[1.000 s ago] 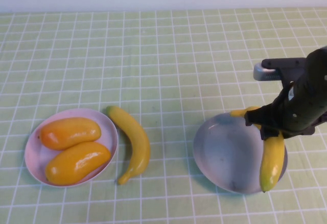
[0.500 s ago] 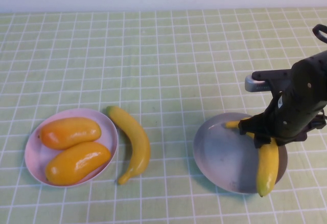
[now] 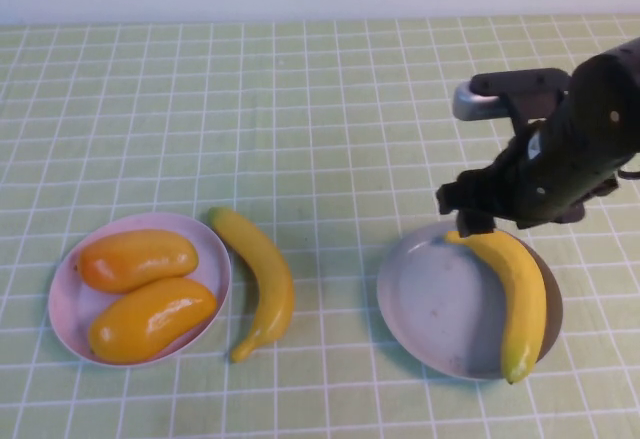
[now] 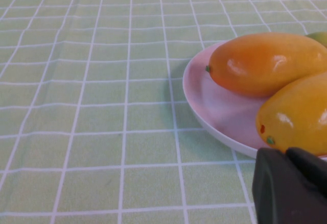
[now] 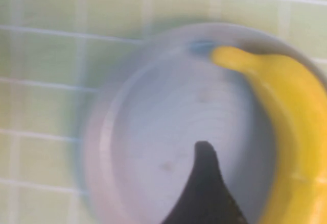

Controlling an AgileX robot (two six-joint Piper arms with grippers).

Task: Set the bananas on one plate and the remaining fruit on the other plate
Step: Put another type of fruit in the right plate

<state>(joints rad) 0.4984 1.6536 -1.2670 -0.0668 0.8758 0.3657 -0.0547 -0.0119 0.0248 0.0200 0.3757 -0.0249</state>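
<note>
Bananas: one (image 3: 521, 294) lies on the grey-blue plate (image 3: 430, 304), one (image 3: 262, 279) on the cloth. Mangoes (image 3: 137, 259) fill the pink plate (image 3: 62, 304). Right gripper (image 3: 470, 221) hovers released above; left gripper (image 4: 291, 188) is shut and empty.

The right gripper (image 3: 470, 221) hides the grey-blue plate's (image 3: 430, 299) rim at twelve o'clock (its fingers can't be made out), and the left gripper (image 4: 291, 185) is cut off, fingers shut
</note>
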